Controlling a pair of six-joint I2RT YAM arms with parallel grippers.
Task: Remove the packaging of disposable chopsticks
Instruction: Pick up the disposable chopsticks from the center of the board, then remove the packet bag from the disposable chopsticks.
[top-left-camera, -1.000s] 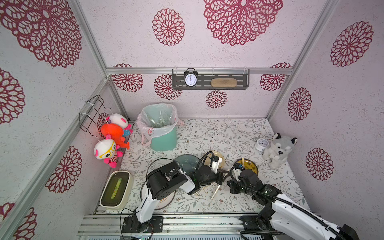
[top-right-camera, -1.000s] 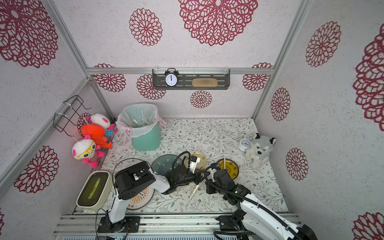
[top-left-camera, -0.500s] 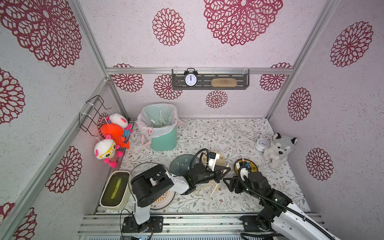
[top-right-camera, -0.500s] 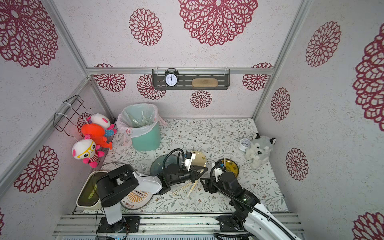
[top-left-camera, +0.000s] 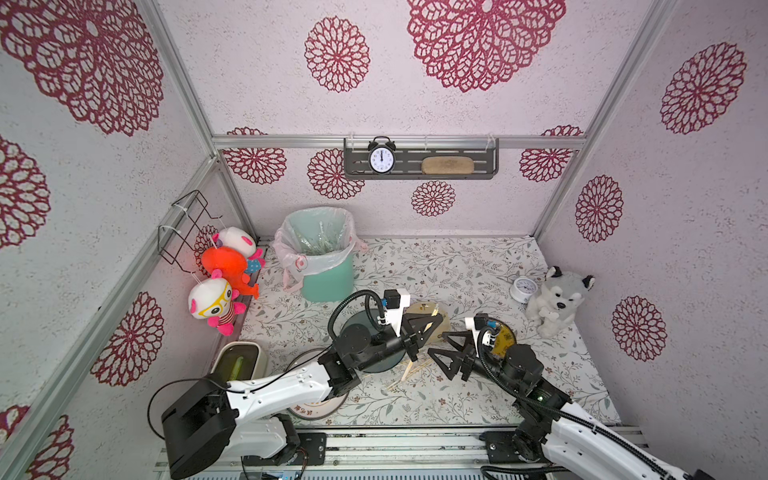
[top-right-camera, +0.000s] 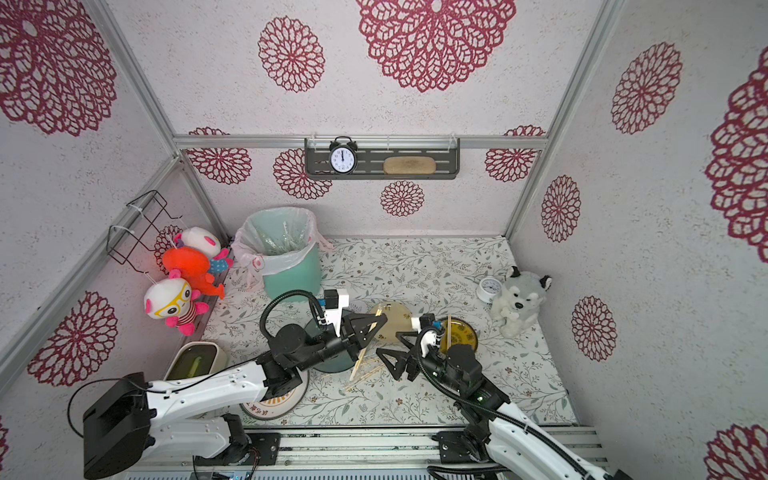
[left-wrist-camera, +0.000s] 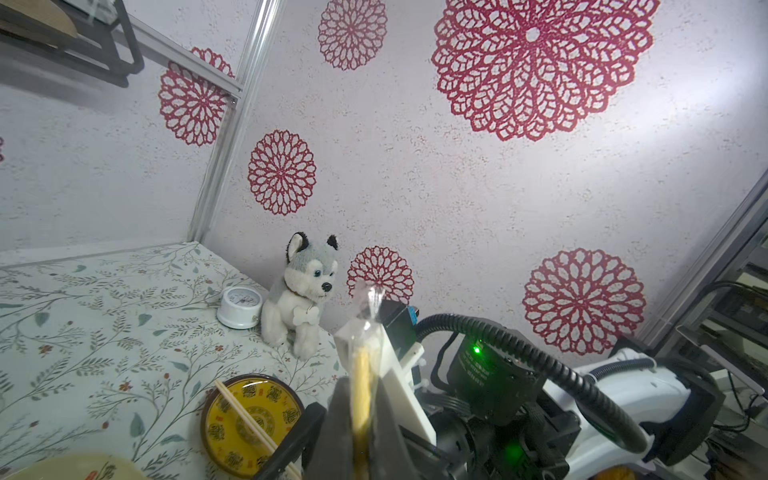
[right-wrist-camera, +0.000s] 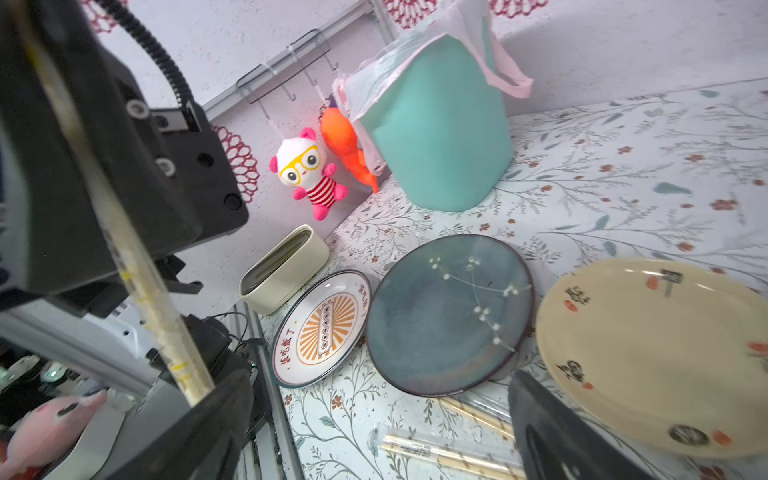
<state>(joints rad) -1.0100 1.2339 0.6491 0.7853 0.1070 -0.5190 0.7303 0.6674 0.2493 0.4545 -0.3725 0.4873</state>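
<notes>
My left gripper (top-left-camera: 432, 326) (left-wrist-camera: 361, 419) is shut on one pair of disposable chopsticks (top-right-camera: 365, 349) (left-wrist-camera: 360, 386) still inside its clear packaging (left-wrist-camera: 368, 303). The pair slants down from the jaws toward the table. My right gripper (top-left-camera: 442, 353) (top-right-camera: 392, 351) (right-wrist-camera: 374, 440) stands open just right of it, and the pair's low end (right-wrist-camera: 166, 328) lies close beside one finger (right-wrist-camera: 199, 432). Several more wrapped chopsticks (right-wrist-camera: 440, 453) (top-left-camera: 409, 372) lie on the table under the open jaws. A bare pair (left-wrist-camera: 249, 419) rests across a yellow dish (left-wrist-camera: 224, 440).
A teal bin (top-left-camera: 326, 270) with a pink-white liner stands at the back left. A dark plate (right-wrist-camera: 449, 316), a cream plate (right-wrist-camera: 665, 353) and a white-orange plate (right-wrist-camera: 324, 328) surround the grippers. A husky toy (top-left-camera: 557, 299) and small clock (top-left-camera: 523, 287) sit right, a cream container (top-left-camera: 239, 361) left.
The right gripper has opened and risen, moving a little to the left. The left gripper, still shut on the wrapped pair, has risen well up from the table.
</notes>
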